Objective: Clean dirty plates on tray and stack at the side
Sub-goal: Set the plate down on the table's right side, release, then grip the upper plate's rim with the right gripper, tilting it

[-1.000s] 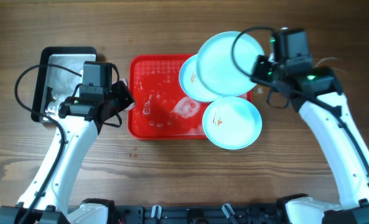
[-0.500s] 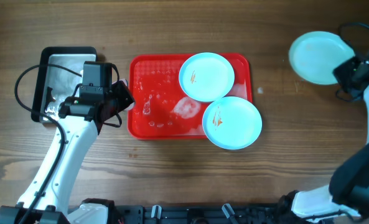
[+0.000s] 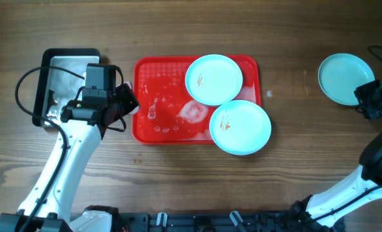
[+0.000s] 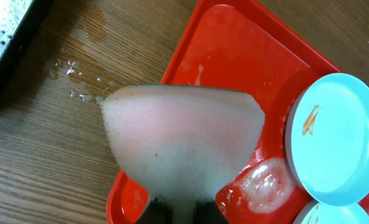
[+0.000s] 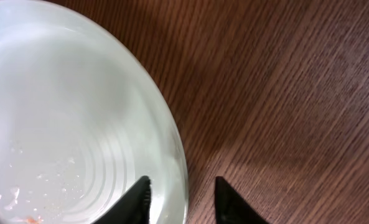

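On the worktop (image 3: pixel 178 187), the plate (image 5: pixel 66 112) could be snagged by the released right tool (image 5: pixel 184 190) straddling its rim. A sponge (image 4: pixel 184 137) is clenched by the left tool (image 4: pixel 183 213).

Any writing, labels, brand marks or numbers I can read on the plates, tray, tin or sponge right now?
None: no text, label or number shows in any view. The plates, red tray, metal tin and sponge are unprinted. The orange marks on the plates are smears, not writing.
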